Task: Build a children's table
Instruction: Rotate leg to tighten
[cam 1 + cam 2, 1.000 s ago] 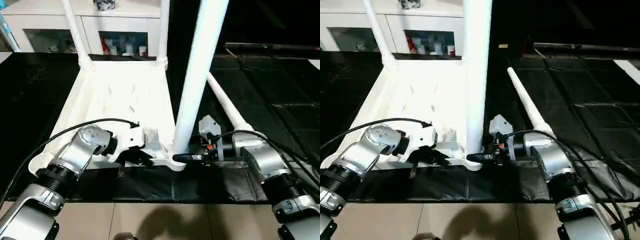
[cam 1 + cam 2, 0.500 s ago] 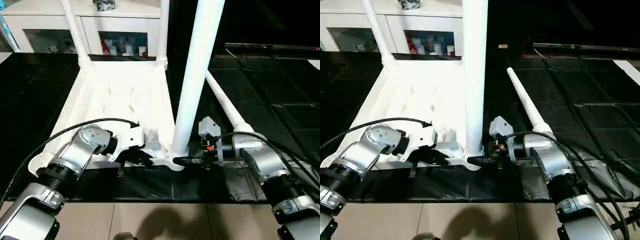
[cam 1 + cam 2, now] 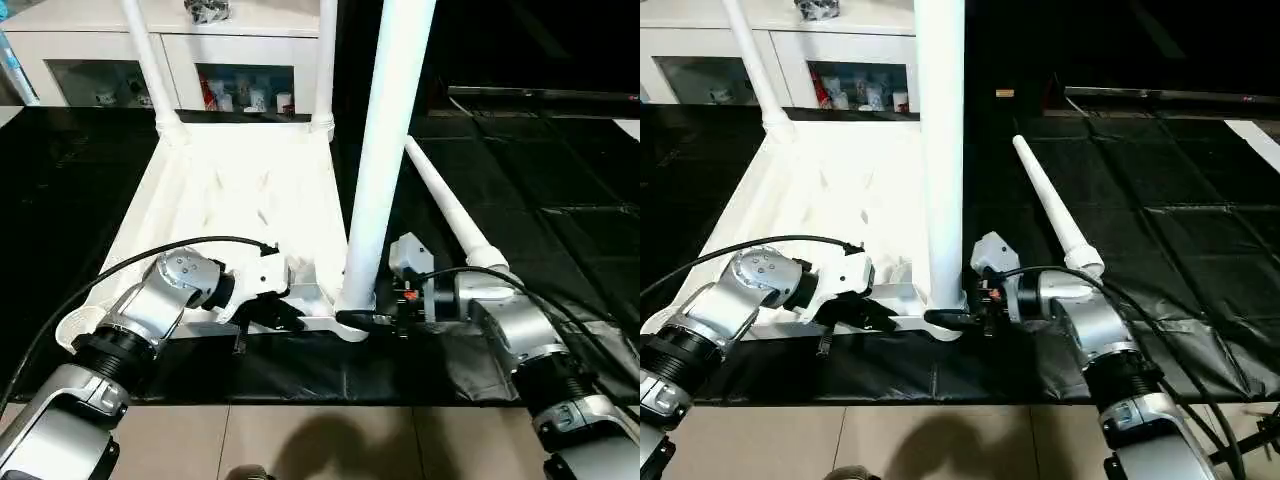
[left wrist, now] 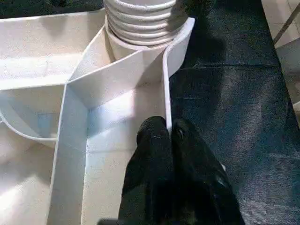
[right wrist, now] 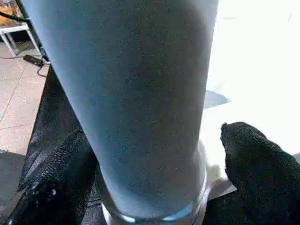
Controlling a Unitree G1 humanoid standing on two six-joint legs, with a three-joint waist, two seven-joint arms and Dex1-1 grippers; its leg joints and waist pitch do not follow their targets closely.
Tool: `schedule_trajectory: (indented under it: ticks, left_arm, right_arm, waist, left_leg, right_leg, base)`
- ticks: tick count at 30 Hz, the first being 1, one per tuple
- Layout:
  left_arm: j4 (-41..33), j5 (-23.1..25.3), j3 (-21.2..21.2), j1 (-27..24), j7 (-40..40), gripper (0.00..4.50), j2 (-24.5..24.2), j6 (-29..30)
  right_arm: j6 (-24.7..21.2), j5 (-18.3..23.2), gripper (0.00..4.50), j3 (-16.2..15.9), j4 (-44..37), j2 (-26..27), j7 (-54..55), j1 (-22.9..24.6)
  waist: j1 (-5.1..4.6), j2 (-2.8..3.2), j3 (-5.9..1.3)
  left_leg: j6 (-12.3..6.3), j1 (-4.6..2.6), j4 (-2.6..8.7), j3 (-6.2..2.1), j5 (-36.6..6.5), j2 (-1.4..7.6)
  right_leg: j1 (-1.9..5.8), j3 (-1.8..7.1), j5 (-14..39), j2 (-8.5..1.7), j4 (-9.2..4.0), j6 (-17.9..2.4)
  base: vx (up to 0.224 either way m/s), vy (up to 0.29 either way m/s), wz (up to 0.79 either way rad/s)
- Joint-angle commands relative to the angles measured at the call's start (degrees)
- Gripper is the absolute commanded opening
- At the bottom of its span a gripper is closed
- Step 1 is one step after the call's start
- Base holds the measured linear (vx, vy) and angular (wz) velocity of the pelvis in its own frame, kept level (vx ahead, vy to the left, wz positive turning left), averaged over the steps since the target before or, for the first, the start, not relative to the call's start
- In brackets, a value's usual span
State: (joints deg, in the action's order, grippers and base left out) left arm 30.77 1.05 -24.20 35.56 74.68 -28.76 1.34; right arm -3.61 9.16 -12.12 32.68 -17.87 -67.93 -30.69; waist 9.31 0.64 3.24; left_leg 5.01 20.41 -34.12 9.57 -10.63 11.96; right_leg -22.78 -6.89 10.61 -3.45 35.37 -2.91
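White tabletop [image 3: 240, 190] upturned, three legs [image 3: 385, 150] upright.

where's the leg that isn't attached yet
The loose leg lies flat on the black mat, on the robot's right of the upturned tabletop, just beyond the right gripper and the upright leg it brackets.
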Motion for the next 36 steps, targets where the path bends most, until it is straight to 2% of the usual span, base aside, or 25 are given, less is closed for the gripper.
schedule_trajectory:
  ticks: [1, 4, 5, 9, 11, 13, 16, 20, 26, 27, 30, 31, 36]
  left_arm:
    - [0.54, 2.92, -2.33, 0.19, 1.8, 0.0, -0.49, -0.6]
    - [0.74, 2.99, -2.38, 0.2, 1.82, 0.0, -0.49, -0.78]
    - [0.82, 3.0, -2.38, 0.23, 1.83, 0.0, -0.48, -0.81]
    - [1.17, 3.11, -2.38, 0.36, 1.86, 0.0, -0.5, -1.1]
    - [1.23, 3.16, -2.39, 0.45, 1.87, 0.0, -0.51, -1.14]
    - [1.18, 3.16, -2.4, 0.53, 1.9, 0.0, -0.47, -1.05]
    - [1.18, 3.18, -2.4, 0.47, 1.96, 0.0, -0.53, -1.1]
    - [1.11, 3.23, -2.43, 0.37, 2.05, 0.0, -0.6, -1.09]
    - [0.82, 3.18, -2.33, 0.05, 2.09, 0.0, -0.63, -0.68]
    - [0.62, 3.02, -2.18, -0.12, 2.05, 0.0, -0.63, -0.27]
    - [0.4, 2.64, -1.91, -0.33, 2.08, 0.0, -0.57, 0.41]
    - [0.25, 2.39, -1.69, -0.46, 2.03, 0.0, -0.56, 0.91]
    - [-0.12, 0.76, -0.14, -0.68, 0.62, 0.0, 0.51, 4.82]
  right_arm:
    - [-0.03, -0.12, 4.19, 0.5, 0.63, -0.36, 0.23, 0.64]
    - [-0.28, -0.08, 4.19, 0.48, 0.9, -0.54, -0.04, 0.91]
    - [-0.28, -0.06, 3.93, 0.53, 0.98, -0.55, -0.03, 0.97]
    - [-0.57, 0.39, 3.8, 0.95, 1.12, -0.35, 0.25, 1.04]
    - [-0.85, 0.7, 3.51, 1.14, 0.93, -0.32, 0.17, 1.06]
    - [-0.95, 0.83, 3.44, 1.17, 0.67, -0.4, 0.0, 1.23]
    - [-0.92, 1.02, 3.09, 1.11, 0.3, -0.43, -0.35, 1.74]
    - [-0.93, 1.19, 2.88, 0.99, -0.09, -0.5, -0.77, 2.38]
    - [-1.29, 1.6, 2.82, 1.3, -0.4, -0.06, -0.15, 4.11]
    - [-1.26, 1.76, 2.81, 1.56, -0.29, 0.41, 0.55, 5.22]
    - [-1.02, 1.86, 2.81, 1.66, -0.24, 1.0, 1.56, 6.78]
    - [-0.47, 1.67, 2.81, 1.56, -0.18, 1.39, 2.31, 7.58]
    - [0.76, 1.46, 2.8, 2.3, -0.15, 2.98, 6.27, 8.44]
  waist:
    - [-0.46, 0.67, -4.56]
    - [-0.42, 0.68, -4.54]
    - [-0.43, 0.7, -4.57]
    - [-0.45, 0.91, -4.55]
    - [-0.51, 0.79, -4.48]
    - [-0.54, 0.84, -4.49]
    - [-0.59, 0.95, -4.47]
    - [-0.58, 0.99, -4.57]
    - [-0.5, 0.99, -4.59]
    - [-0.44, 1.33, -4.54]
    - [-0.41, 1.24, -4.45]
    - [-0.52, 1.64, -4.42]
    - [-1.05, 1.84, -4.34]
  left_leg:
    - [-2.22, -0.23, 3.42, -0.42, -8.45, 1.9]
    - [-2.26, -0.24, 3.42, -0.41, -8.56, 1.87]
    - [-2.25, -0.2, 3.41, -0.42, -8.44, 1.87]
    - [-2.33, -0.19, 3.4, -0.43, -8.7, 1.83]
    - [-2.22, -0.2, 3.43, -0.41, -9.23, 1.76]
    - [-2.24, -0.23, 3.44, -0.41, -9.37, 1.79]
    - [-2.16, -0.31, 3.5, -0.47, -9.55, 1.87]
    - [-2.18, -0.29, 3.49, -0.5, -9.36, 1.92]
    - [-2.3, -0.3, 3.47, -0.49, -9.17, 1.91]
    - [-2.16, -0.4, 3.51, -0.49, -10.14, 1.93]
    - [-1.95, -0.45, 3.66, -0.54, -10.9, 1.89]
    - [-1.79, -0.56, 3.7, -0.55, -11.72, 1.9]
    - [-1.68, -0.6, 3.82, -0.57, -12.53, 1.69]
  right_leg:
    - [3.45, 3.86, 10.56, -5.17, -4.24, -8.42]
    - [3.47, 3.86, 10.8, -5.22, -4.31, -8.35]
    - [3.49, 3.87, 10.72, -5.23, -4.28, -8.36]
    - [3.47, 3.83, 10.81, -5.17, -4.36, -8.37]
    - [3.53, 3.79, 12.36, -5.2, -4.56, -7.92]
    - [3.49, 3.79, 13.06, -5.21, -4.65, -7.68]
    - [3.41, 3.77, 12.93, -5.17, -4.65, -7.78]
    - [3.48, 3.8, 12.01, -5.18, -4.51, -8.04]
    - [3.48, 3.82, 11.2, -5.19, -4.48, -8.31]
    - [3.41, 3.8, 11.78, -5.21, -4.69, -8.19]
    - [3.46, 3.72, 13.33, -5.29, -4.85, -7.97]
    - [3.36, 3.7, 14.18, -5.22, -5.08, -7.69]
    - [3.47, 3.64, 16.93, -5.24, -5.32, -7.16]
  base:
    - [0.0, 0.0, 0.0]
    - [0.0, 0.0, 0.0]
    - [0.0, 0.0, 0.0]
    - [0.0, 0.0, 0.0]
    - [0.0, 0.0, 0.0]
    - [0.0, 0.0, 0.0]
    - [0.0, 0.0, 0.0]
    - [0.0, 0.0, 0.0]
    - [0.0, 0.0, 0.0]
    - [0.0, 0.0, 0.0]
    - [0.0, 0.0, 0.0]
    - [0.0, 0.0, 0.0]
    - [0.0, 0.0, 0.0]
